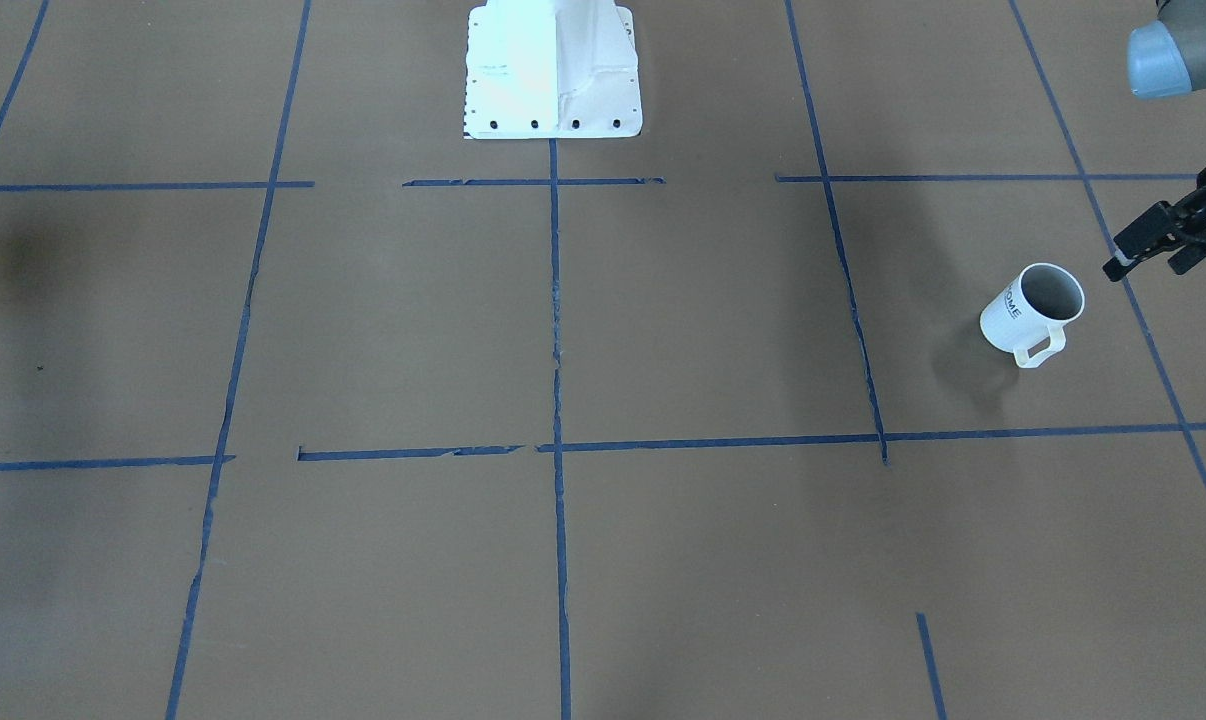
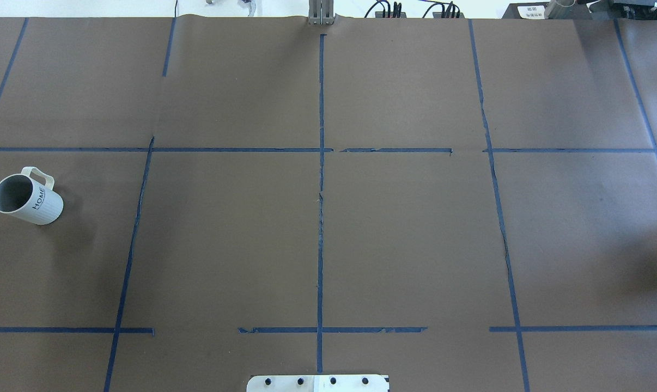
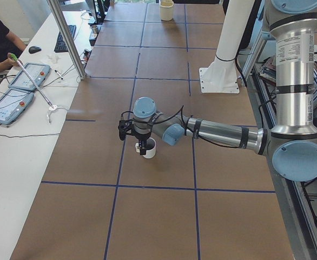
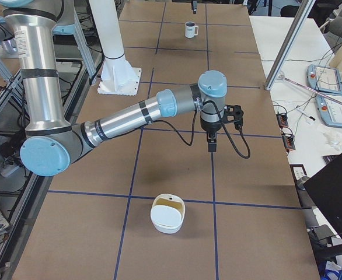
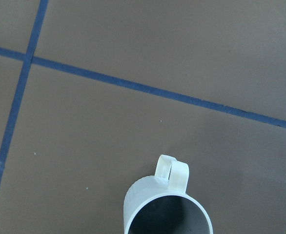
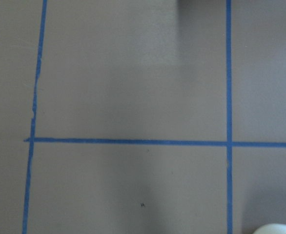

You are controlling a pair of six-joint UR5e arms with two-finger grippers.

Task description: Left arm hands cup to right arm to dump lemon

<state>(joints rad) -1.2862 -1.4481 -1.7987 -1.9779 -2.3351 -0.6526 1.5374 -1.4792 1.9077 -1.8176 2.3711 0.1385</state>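
The cup [image 2: 26, 198] is a white mug with a grey inside and "HOME" on its side. It stands upright near the table's left end, also seen as the cup [image 1: 1033, 315], with its handle turned away from the robot. My left gripper [image 1: 1151, 265] hovers just beside and above the cup [image 3: 147, 149], its two black fingers apart with nothing between them. The left wrist view shows only the cup's rim and handle [image 5: 172, 173]. My right gripper [image 4: 210, 143] hangs over bare table towards the other end; it is open. The lemon is out of view.
A white bowl-like container [image 4: 168, 214] sits on the table near the right end, below the right arm. The white robot pedestal [image 1: 553, 70] stands at the table's middle edge. A person sits at a side desk [image 3: 18, 86] with tablets.
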